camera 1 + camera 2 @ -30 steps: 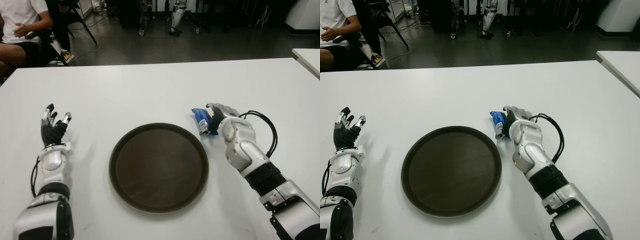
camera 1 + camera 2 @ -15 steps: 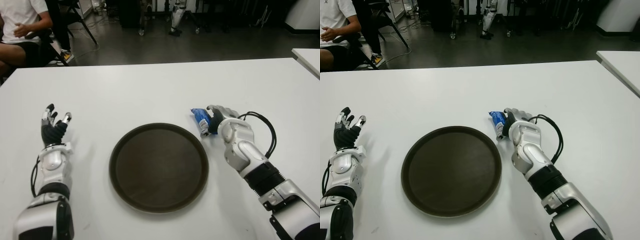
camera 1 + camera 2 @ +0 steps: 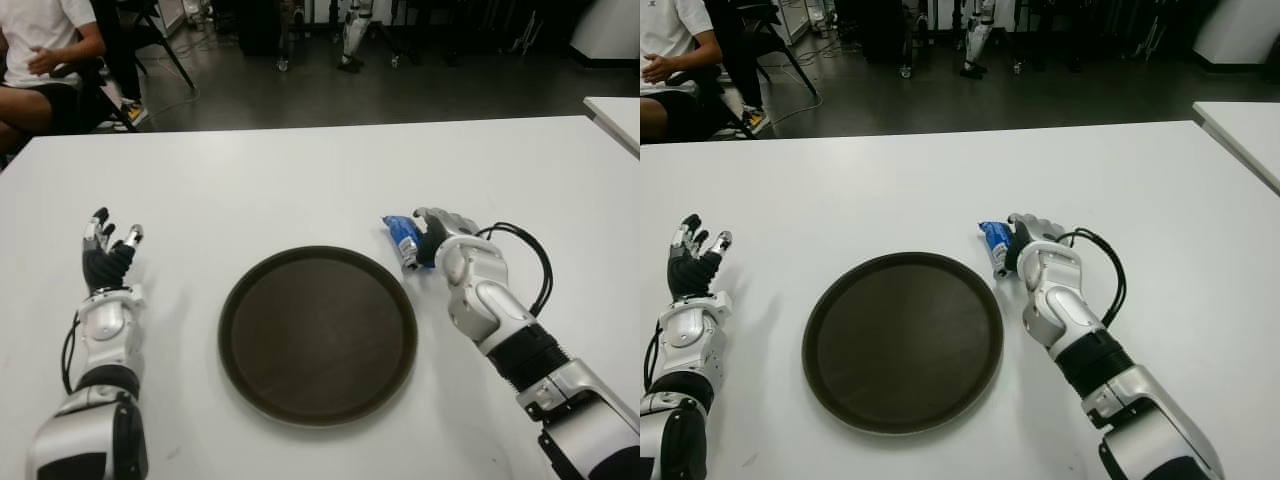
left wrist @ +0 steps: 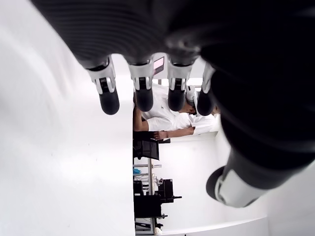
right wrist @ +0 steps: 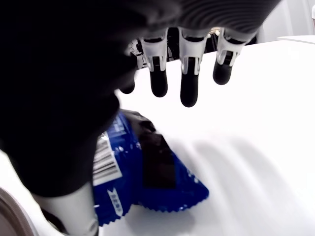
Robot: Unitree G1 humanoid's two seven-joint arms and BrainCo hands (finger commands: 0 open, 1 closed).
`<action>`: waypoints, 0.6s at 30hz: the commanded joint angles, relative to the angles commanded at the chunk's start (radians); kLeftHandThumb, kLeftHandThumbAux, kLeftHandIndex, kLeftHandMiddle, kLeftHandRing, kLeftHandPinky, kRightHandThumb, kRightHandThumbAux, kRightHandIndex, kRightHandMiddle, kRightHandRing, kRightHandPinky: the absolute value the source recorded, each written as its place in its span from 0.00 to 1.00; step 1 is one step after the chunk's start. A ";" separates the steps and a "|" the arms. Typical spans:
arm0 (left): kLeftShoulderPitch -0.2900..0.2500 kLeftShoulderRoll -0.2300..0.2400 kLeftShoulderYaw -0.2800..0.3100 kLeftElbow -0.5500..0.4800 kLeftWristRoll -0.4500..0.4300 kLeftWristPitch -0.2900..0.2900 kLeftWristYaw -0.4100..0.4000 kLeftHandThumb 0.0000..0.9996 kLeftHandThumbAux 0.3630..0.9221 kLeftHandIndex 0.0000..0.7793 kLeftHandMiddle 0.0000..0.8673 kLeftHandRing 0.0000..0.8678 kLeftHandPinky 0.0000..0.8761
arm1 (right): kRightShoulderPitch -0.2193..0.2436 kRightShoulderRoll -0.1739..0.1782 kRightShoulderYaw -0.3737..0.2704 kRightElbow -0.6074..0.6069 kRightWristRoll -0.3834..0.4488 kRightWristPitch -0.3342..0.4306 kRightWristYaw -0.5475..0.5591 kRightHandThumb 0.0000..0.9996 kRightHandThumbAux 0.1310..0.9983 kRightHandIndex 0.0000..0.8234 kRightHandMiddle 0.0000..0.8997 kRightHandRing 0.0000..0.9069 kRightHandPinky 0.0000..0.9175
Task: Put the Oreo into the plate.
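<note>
The small blue crinkly plastic Oreo packet point(image 5: 142, 172), likely light, soft and slippery, lies under the right hand point(image 3: 440, 235), whose extended fingers point(image 5: 189, 91) hold nothing, so pinching it across its middle looks safest.

A robotics lab or test hall is shown. A plain white worktop point(image 3: 300, 180) is set on a dark, bare floor point(image 3: 400, 90), and a second white table point(image 3: 615, 115) is seen past its far right corner. Beyond the far edge, legs of another humanoid robot point(image 3: 355, 35) and dark equipment stands on wheels are lined up. By the far left corner, a seated person point(image 3: 40, 60) in a white shirt is seen on a folding chair point(image 3: 120, 75), with cables trailing on the floor.
</note>
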 joint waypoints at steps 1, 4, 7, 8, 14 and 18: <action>0.000 0.000 -0.001 0.000 0.001 0.000 0.001 0.00 0.69 0.00 0.00 0.00 0.00 | -0.001 0.001 0.000 0.001 0.000 0.001 0.000 0.00 0.82 0.17 0.17 0.17 0.10; -0.001 0.001 -0.001 0.001 -0.001 0.001 0.004 0.00 0.68 0.00 0.00 0.00 0.00 | -0.002 0.006 -0.003 0.006 -0.001 0.008 -0.006 0.00 0.82 0.16 0.16 0.17 0.09; -0.001 -0.001 0.002 0.002 -0.005 -0.001 0.003 0.00 0.69 0.00 0.00 0.00 0.00 | 0.000 0.010 -0.010 0.007 0.002 0.008 -0.016 0.00 0.82 0.18 0.18 0.18 0.12; -0.001 -0.001 0.003 0.002 -0.007 -0.002 0.002 0.00 0.69 0.00 0.00 0.00 0.00 | 0.001 0.010 -0.013 0.006 0.005 0.005 -0.018 0.00 0.82 0.18 0.18 0.18 0.13; 0.000 -0.002 0.003 0.000 -0.007 -0.008 0.001 0.00 0.70 0.00 0.00 0.00 0.00 | 0.005 0.008 -0.022 0.011 0.014 -0.021 -0.035 0.00 0.83 0.19 0.19 0.20 0.13; 0.001 -0.003 0.001 -0.001 -0.006 -0.011 0.004 0.00 0.71 0.00 0.00 0.00 0.00 | 0.008 0.011 -0.031 0.019 0.017 -0.034 -0.053 0.00 0.84 0.19 0.20 0.21 0.14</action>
